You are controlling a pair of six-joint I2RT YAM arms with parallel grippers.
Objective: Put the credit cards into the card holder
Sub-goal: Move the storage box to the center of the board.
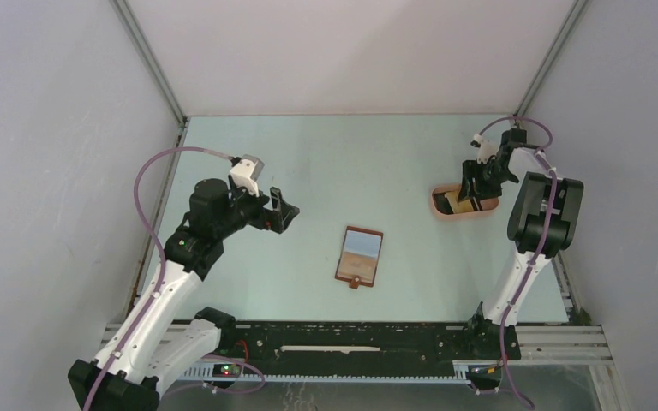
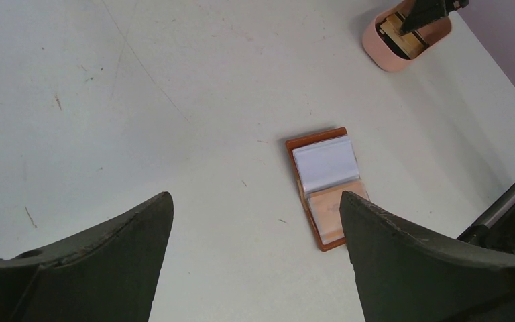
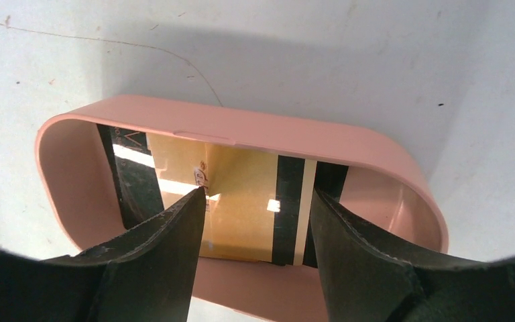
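Observation:
The card holder point(image 1: 360, 254) lies open on the table centre, reddish-brown with clear inner sleeves point(image 2: 325, 184). The credit cards sit in a pink oval tray point(image 3: 241, 131) at the right: a yellow-tan card point(image 3: 238, 168) with a black stripe lies on top of a dark card point(image 3: 134, 181). My right gripper point(image 3: 258, 193) reaches down into the tray, its jaws open and one fingertip on either side of the yellow card's middle, holding nothing. My left gripper point(image 1: 283, 210) hovers open and empty left of the holder point(image 2: 255, 201).
The pink tray point(image 1: 439, 208) stands near the right wall, close to the right arm's elbow point(image 1: 544, 210). Grey walls enclose the table on three sides. The black rail point(image 1: 351, 342) with the arm bases runs along the near edge.

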